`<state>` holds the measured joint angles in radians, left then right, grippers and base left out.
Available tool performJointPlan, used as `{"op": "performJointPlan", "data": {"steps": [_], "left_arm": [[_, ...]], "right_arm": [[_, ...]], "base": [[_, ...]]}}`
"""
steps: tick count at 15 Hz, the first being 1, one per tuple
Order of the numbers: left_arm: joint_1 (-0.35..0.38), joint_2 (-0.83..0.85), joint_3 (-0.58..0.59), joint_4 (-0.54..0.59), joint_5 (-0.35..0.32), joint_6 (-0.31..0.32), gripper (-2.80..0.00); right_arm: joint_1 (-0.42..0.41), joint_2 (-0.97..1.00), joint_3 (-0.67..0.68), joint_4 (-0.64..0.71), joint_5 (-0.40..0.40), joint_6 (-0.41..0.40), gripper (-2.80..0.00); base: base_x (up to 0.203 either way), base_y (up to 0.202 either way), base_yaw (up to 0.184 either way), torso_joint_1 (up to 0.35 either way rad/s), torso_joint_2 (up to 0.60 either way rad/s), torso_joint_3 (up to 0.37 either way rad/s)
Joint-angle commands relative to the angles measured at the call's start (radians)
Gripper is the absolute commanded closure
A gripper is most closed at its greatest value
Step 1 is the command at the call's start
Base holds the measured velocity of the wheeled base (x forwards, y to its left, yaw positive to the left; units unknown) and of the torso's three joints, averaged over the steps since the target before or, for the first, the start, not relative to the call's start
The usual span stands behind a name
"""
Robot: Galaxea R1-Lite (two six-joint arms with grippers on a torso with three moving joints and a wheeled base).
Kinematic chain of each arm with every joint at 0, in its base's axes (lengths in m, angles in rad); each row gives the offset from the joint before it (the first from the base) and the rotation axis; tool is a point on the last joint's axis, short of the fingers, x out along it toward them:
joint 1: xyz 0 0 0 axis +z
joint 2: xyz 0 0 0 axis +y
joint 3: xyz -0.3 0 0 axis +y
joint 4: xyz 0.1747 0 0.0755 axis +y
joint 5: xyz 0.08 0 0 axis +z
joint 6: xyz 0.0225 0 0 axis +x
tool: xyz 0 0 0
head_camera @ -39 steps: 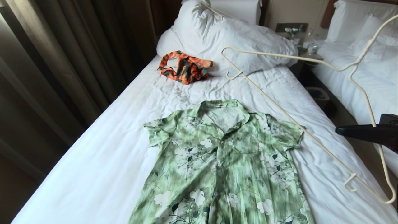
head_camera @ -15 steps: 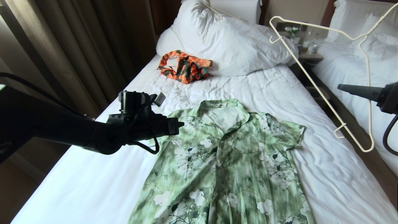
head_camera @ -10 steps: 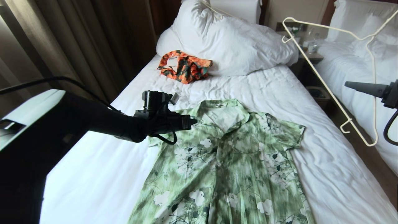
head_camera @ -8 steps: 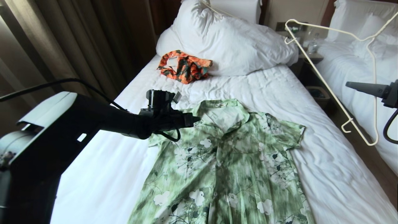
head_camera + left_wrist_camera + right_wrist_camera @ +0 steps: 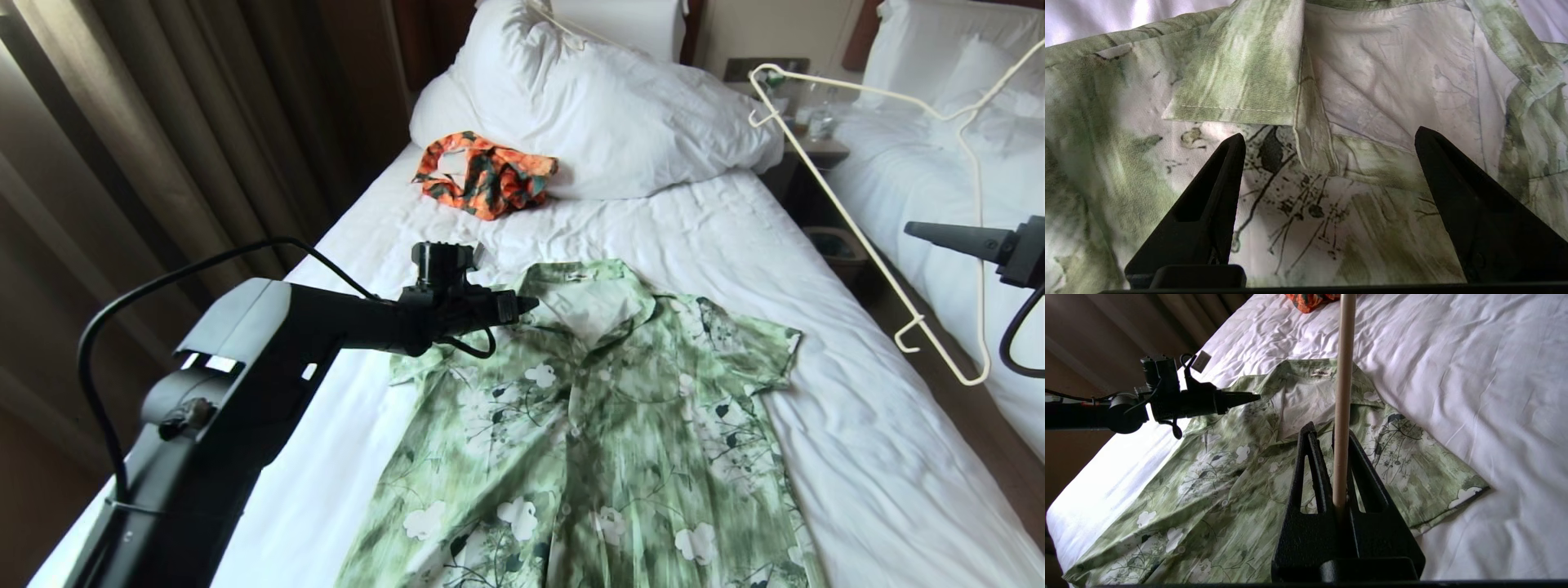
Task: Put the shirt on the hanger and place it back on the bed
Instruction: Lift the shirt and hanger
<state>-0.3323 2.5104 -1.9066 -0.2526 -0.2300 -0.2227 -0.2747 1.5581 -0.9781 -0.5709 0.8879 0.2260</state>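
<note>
The left gripper, shut a second ago, now spreads wide over the shirt collar; the right gripper still clamps the hanger beside the bed.

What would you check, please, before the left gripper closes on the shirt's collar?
1. Left gripper open: ok, its fingers stand wide apart.
2. Aim: ok, the collar edge and the open neckline lie just ahead, between the fingers.
3. Contact with the cloth: cannot tell.
4. The shirt lies flat and buttoned on the bed: ok.
5. Right gripper shut on the hanger: ok, the wire sits between its fingers.
6. Hanger clear of the shirt: ok, it hangs off the bed's right side, above the gap to the second bed.
</note>
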Motion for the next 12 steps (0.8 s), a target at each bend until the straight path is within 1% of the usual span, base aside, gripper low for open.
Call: {"op": "performJointPlan", "data": {"steps": [1,3,5,8,12], "left_arm": [[-0.001,0.063,-0.039,-0.005,0.004,-0.002,-2.80],[-0.001,0.047,-0.033,-0.007,0.009,-0.006,-2.80],[-0.007,0.023,-0.031,-0.012,0.018,-0.023,-2.80],[-0.033,0.049,-0.035,-0.022,0.022,-0.015,-2.80],[-0.036,0.070,-0.037,-0.085,0.017,-0.018,-2.80]], "right_arm": [[-0.004,0.007,-0.002,-0.004,0.006,0.000,0.00],[-0.003,0.017,-0.010,-0.004,0.006,-0.002,0.00],[-0.003,0.019,-0.010,-0.004,0.006,-0.002,0.00],[-0.003,0.017,-0.010,-0.004,0.006,-0.002,0.00],[-0.005,0.021,-0.009,-0.004,0.006,-0.004,0.00]], "base": [[0.000,0.000,0.000,0.000,0.00,0.000],[0.000,0.000,0.000,0.000,0.00,0.000],[0.000,0.000,0.000,0.000,0.00,0.000],[0.000,0.000,0.000,0.000,0.00,0.000],[0.000,0.000,0.000,0.000,0.00,0.000]]}}
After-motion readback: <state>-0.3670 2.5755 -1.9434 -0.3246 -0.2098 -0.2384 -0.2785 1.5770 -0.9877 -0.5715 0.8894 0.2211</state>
